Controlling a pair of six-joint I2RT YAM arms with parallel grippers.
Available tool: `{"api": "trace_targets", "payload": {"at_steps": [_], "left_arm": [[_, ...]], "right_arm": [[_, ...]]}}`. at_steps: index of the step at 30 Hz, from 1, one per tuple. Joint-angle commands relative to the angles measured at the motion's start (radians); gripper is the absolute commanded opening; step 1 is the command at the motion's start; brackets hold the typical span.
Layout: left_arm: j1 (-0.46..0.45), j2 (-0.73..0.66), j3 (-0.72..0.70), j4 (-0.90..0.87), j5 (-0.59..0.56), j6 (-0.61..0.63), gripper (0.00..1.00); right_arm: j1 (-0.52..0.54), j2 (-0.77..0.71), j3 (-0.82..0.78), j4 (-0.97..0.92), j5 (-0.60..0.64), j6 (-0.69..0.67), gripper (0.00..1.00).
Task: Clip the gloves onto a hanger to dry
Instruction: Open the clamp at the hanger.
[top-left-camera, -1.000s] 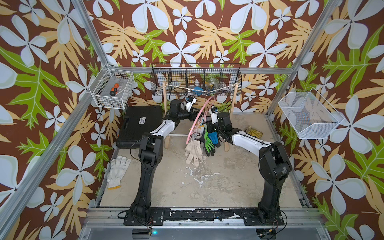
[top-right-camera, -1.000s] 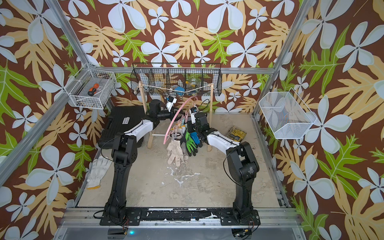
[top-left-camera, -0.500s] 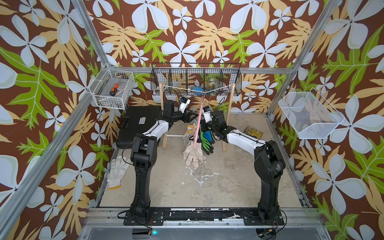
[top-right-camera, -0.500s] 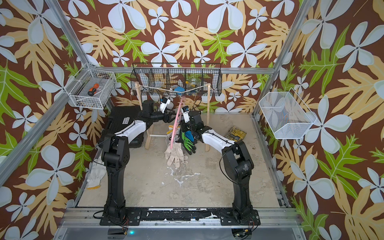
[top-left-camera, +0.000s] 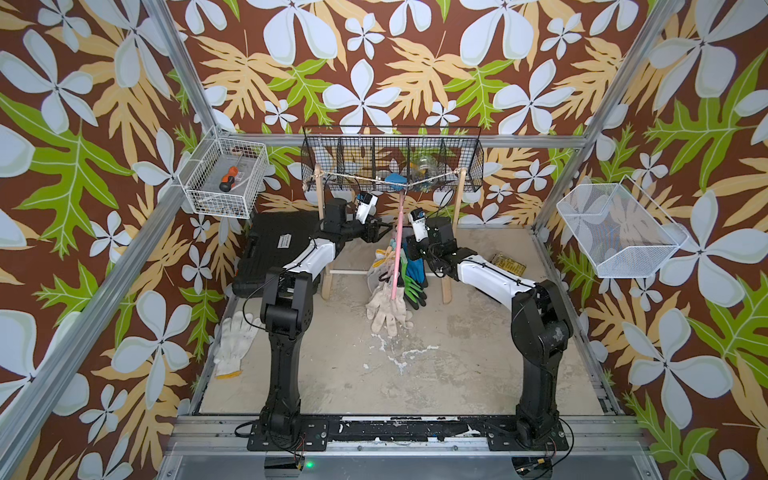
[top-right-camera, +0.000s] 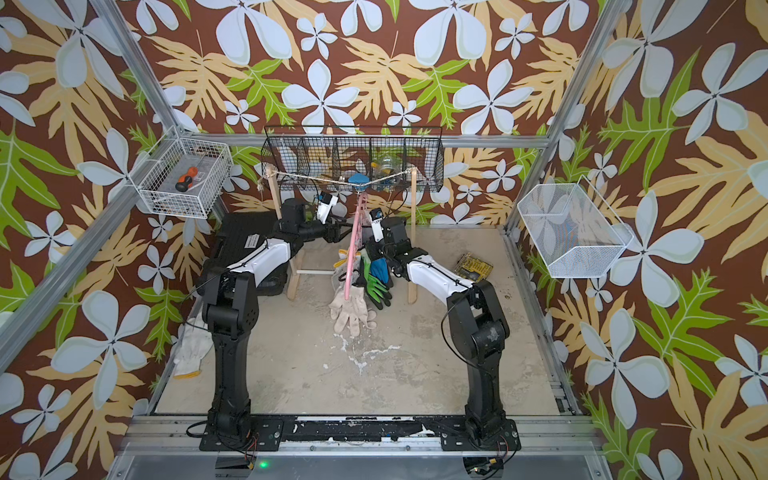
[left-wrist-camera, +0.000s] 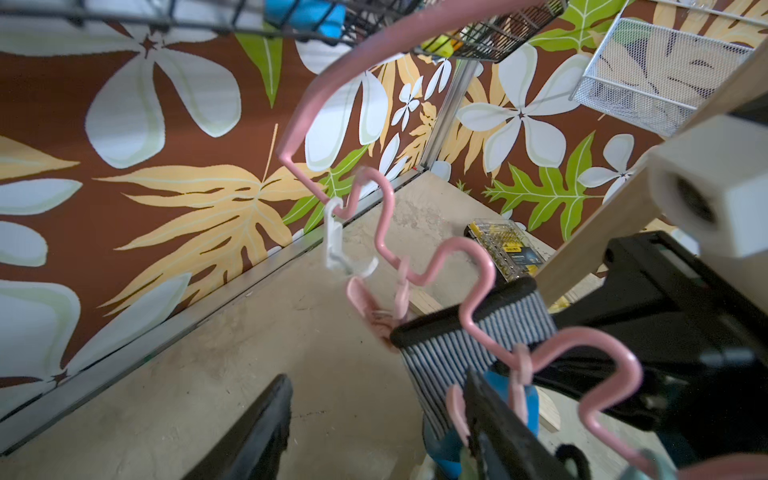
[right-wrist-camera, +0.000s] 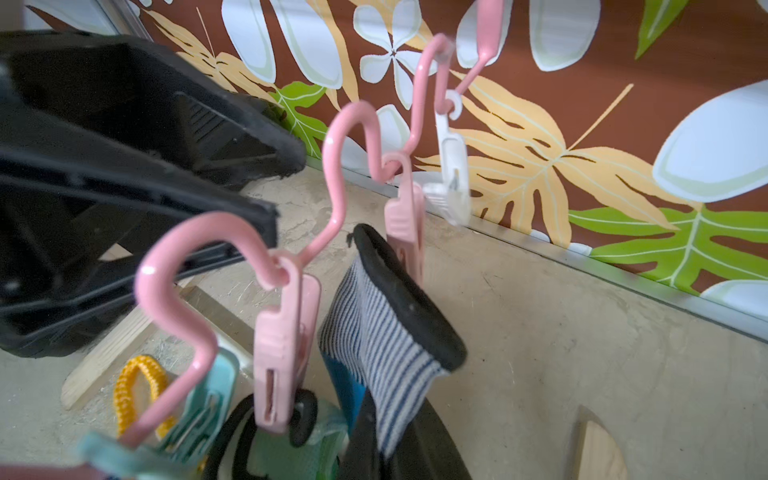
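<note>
The pink hanger hangs edge-on from the string of the wooden rack. Its clips hold beige gloves and a green glove. In the right wrist view a pink clip hangs beside the blue glove's striped cuff, and my right gripper is shut on that cuff. Just left of the hanger, my left gripper stands open. One of its fingers is beside a pink clip, with floor and the edge of the striped cuff showing between the jaws. A white glove lies on the floor at the left.
A black case lies at the back left and a yellow bit box at the back right. The wooden rack's posts flank the hanger. A white wire basket, a black wire basket and a white mesh basket hang on the walls.
The hanger has swung from a slanted, broadside arc to hanging straight and edge-on. Both grippers have shifted left with it. The right grip on the cuff has held.
</note>
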Motion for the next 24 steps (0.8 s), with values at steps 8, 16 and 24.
{"api": "trace_targets", "payload": {"at_steps": [8, 16, 24], "left_arm": [[-0.026, 0.158, 0.214, -0.024, 0.053, -0.026, 0.68], [-0.031, 0.245, 0.320, -0.042, 0.066, -0.008, 0.68], [-0.031, 0.313, 0.395, 0.053, 0.172, -0.075, 0.67]], "right_arm": [[-0.013, -0.001, 0.001, 0.022, -0.070, -0.077, 0.00], [-0.020, -0.010, -0.031, 0.053, -0.108, -0.069, 0.00], [-0.022, -0.010, -0.056, 0.077, -0.139, -0.065, 0.00]]}}
